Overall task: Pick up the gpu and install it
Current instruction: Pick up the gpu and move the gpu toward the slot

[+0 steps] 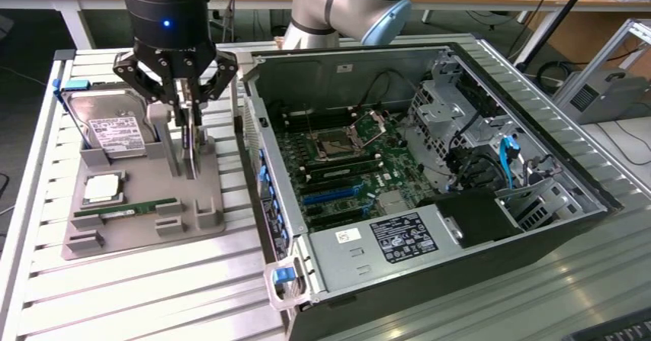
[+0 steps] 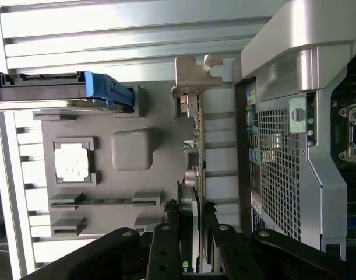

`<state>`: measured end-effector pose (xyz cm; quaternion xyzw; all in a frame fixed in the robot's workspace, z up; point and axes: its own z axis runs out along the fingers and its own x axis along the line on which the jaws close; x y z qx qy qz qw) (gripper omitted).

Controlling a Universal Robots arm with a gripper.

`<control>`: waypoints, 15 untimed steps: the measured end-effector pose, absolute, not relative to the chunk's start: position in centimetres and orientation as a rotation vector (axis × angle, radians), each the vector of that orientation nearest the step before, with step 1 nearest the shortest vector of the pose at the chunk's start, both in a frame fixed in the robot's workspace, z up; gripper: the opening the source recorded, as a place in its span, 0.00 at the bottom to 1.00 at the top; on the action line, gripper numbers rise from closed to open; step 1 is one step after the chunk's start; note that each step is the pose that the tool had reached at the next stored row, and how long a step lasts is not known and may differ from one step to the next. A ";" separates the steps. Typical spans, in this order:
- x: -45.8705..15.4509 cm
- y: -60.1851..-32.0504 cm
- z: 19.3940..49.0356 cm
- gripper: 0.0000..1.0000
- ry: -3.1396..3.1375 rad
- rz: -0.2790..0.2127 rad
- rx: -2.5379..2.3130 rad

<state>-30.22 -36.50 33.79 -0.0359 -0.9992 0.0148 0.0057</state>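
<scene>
One gripper (image 1: 185,104) is clamped on the gpu (image 1: 190,154), its fingers (image 2: 166,239) pressing both faces. The card stands upright on edge toward the exterior view's right side of the grey tray (image 1: 133,230).

The exterior view looks down from afar on the tray (image 1: 137,234) and the computer case (image 1: 305,70) beside it; the wrist view faces down close above the tray (image 2: 78,125), sharing both.

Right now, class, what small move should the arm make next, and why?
Probably lift the card straight up: the gripper straddles its top edge, and the card stands upright in the gray tray beside the open computer case. It is already clamped.
</scene>
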 end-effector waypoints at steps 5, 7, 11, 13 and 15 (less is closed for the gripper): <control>-30.2 -36.5 34.4 0.27 -3.128 0.047 -0.112; -30.2 -36.5 34.5 0.27 -3.128 0.047 -0.112; -30.2 -36.5 34.6 0.27 -3.128 0.047 -0.112; -30.2 -36.5 34.7 0.27 -3.128 0.047 -0.112; -30.2 -36.5 34.8 0.27 -3.128 0.047 -0.112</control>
